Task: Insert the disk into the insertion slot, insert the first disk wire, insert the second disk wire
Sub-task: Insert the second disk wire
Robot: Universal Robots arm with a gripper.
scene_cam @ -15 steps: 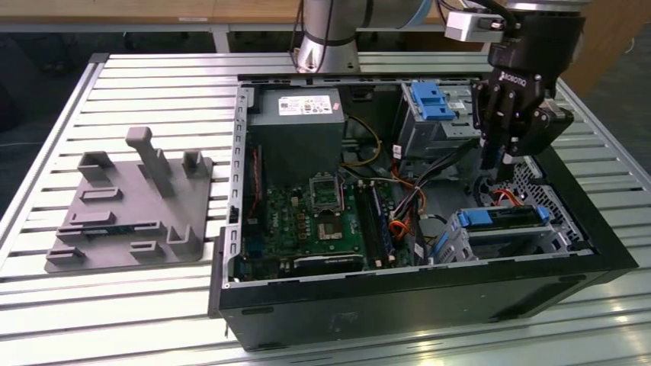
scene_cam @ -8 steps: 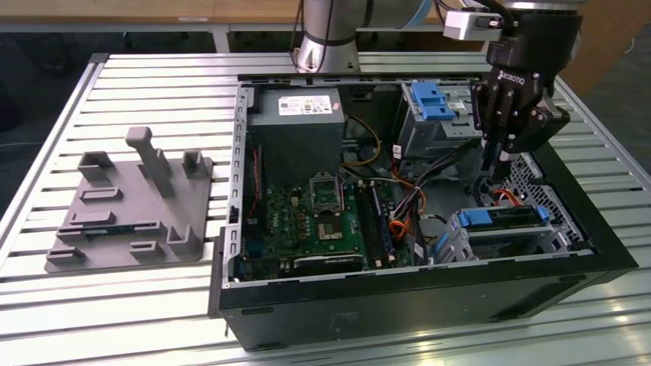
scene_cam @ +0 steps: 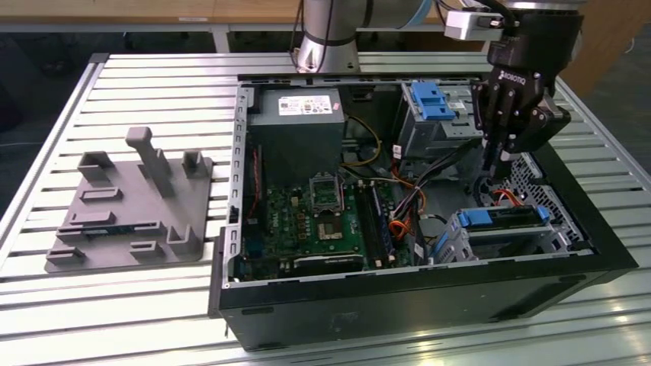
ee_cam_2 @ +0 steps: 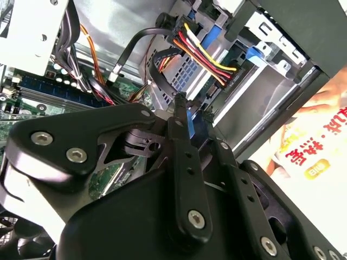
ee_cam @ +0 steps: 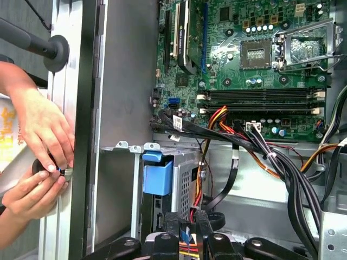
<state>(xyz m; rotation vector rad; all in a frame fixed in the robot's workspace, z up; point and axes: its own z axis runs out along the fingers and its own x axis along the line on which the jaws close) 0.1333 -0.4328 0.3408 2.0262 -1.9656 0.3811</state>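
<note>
Exterior view: your claw [scene_cam: 489,180] hangs inside the open computer case [scene_cam: 407,293] on the tabletop [scene_cam: 133,305]. Just below its tips the disk [scene_cam: 508,218] lies seated in the insertion slot [scene_cam: 508,242]. I judge that step complete.

Second wrist view: the claw [ee_cam_2: 193,108] is clenched on a narrow blue plug [ee_cam_2: 192,125], held end-on, evidently so it can meet the disk's rear. A coloured wire bundle [ee_cam_2: 209,59] runs close ahead of the tips.

First wrist view: the claw [ee_cam: 187,225] points at the disk's blue carrier [ee_cam: 158,176], just ahead. Note a person's hands [ee_cam: 40,141] working outside the case wall, well aside of the claw.
</note>
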